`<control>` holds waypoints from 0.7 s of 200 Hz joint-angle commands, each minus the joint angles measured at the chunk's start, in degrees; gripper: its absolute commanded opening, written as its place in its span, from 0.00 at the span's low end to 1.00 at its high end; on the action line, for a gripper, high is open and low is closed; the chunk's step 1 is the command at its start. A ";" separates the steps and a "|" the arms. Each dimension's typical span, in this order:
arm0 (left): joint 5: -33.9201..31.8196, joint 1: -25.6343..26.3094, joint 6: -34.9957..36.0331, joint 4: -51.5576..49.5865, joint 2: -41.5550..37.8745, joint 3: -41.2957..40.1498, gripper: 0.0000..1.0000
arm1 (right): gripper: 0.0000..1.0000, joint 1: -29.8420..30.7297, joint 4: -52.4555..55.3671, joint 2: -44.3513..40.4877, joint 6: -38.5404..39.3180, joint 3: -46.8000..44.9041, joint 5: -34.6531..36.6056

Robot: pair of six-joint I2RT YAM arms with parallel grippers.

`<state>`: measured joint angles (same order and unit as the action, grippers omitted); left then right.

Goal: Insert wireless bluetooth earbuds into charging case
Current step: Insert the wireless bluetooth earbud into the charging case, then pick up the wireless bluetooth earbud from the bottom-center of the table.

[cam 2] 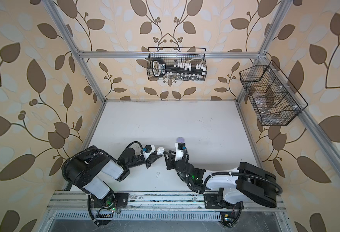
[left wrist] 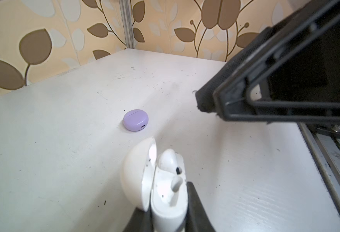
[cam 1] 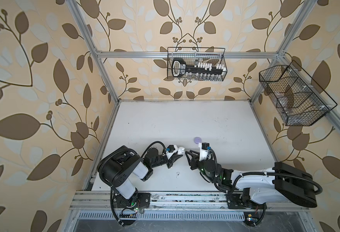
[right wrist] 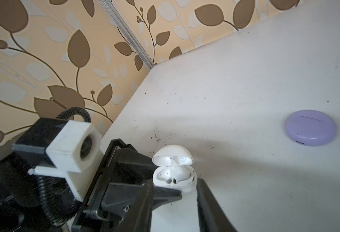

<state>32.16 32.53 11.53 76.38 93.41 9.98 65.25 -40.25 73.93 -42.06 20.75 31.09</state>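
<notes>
One white earbud (left wrist: 170, 161) sits proud in the white case (right wrist: 173, 170) our left claw (left wrist: 166, 217) pinches, and our spread right claw (cam 1: 187, 157) beside that case could nudge it out.

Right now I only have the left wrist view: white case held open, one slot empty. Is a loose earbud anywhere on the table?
Observer: Yes. One white earbud lies on the table, nearer the arms' bases than the white case; both top views show it.
Operator: Is the right gripper carrying anything?
Observer: No. In the right wrist view the right gripper faces the case with its jaws apart, gripping nothing.
</notes>
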 commanded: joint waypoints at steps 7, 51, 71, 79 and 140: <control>2.33 -0.53 -0.02 4.93 0.24 -0.07 0.10 | 0.41 0.53 20.36 -5.54 -2.85 3.27 -0.22; 5.98 -0.40 2.53 2.21 -0.13 0.68 0.12 | 0.42 0.97 40.21 -11.47 -10.73 5.78 -3.70; 5.72 -0.38 4.57 -3.37 -1.79 1.93 0.10 | 0.43 2.07 43.95 -10.59 -12.19 7.90 -6.32; 5.43 -0.45 5.19 -5.83 -2.69 2.44 0.09 | 0.42 2.70 45.59 -9.32 -12.16 9.38 -7.01; -2.38 -0.48 10.95 -9.75 -3.96 3.22 0.08 | 0.43 6.92 51.09 5.99 -11.24 21.03 -13.01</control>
<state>33.45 32.53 18.44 65.87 90.28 12.47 70.63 6.42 74.78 -52.69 37.71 21.76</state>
